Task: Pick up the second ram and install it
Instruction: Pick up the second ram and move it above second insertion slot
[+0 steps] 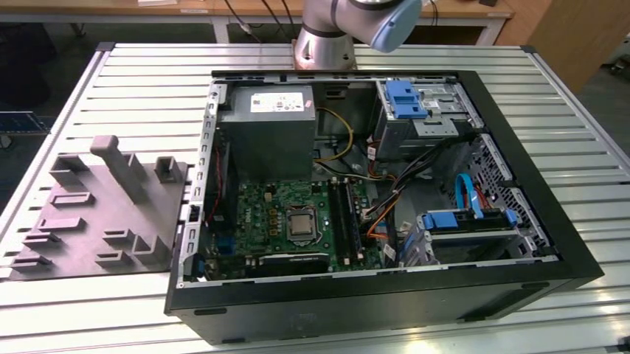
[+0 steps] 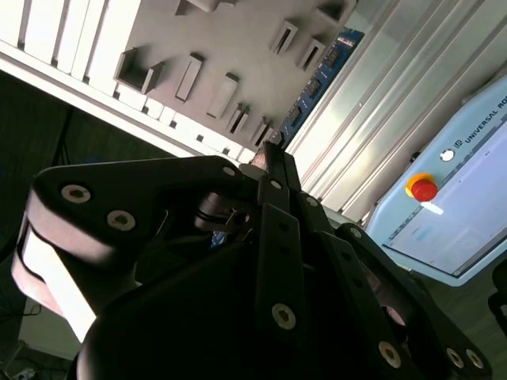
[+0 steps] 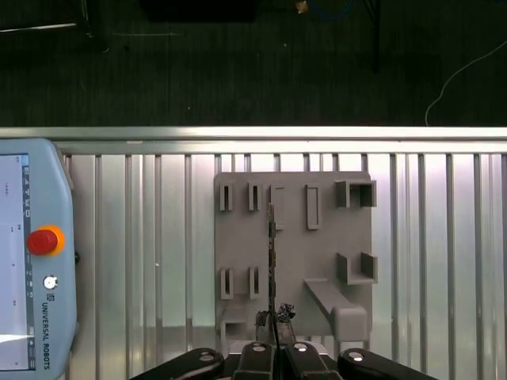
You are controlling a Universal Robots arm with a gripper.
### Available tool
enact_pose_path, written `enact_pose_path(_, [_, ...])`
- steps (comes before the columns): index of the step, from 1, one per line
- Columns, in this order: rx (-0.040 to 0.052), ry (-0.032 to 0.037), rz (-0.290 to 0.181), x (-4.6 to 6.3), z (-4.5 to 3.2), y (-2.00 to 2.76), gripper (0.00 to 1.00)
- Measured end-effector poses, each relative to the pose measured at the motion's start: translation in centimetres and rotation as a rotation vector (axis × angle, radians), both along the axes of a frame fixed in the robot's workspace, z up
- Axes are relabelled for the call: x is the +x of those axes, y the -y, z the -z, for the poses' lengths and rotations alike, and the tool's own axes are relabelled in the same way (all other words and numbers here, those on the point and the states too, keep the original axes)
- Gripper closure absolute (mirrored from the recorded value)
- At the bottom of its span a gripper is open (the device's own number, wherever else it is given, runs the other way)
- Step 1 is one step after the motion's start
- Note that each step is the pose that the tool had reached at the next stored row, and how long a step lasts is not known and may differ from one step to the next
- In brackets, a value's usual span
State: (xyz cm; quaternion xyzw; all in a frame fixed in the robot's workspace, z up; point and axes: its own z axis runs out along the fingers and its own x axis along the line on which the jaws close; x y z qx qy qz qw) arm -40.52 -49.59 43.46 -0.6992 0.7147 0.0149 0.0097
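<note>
I see gripper [image 3: 273, 319] pinched tight on second ram [image 3: 272, 237], stick edge-on above grey fixture tray [image 3: 297, 261] on slatted table [image 3: 158, 237].

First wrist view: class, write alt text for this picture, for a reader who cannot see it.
The end effector grips the second ram, a thin stick seen edge-on, above a grey slotted holder tray on a ribbed metal table. A control pendant with a red button lies on the table beside the tray; dark floor lies beyond.

A robotics lab: slatted aluminium workbench [image 1: 147, 81], teach pendant [image 3: 36, 317] with red stop button [image 3: 43, 240], opened computer case [image 1: 374, 302].
</note>
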Motion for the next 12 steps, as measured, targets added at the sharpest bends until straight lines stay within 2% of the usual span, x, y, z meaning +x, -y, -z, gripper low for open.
enact_pose_path(12, [0.0,-0.0018,0.0,3.5,0.0,0.02,0.89])
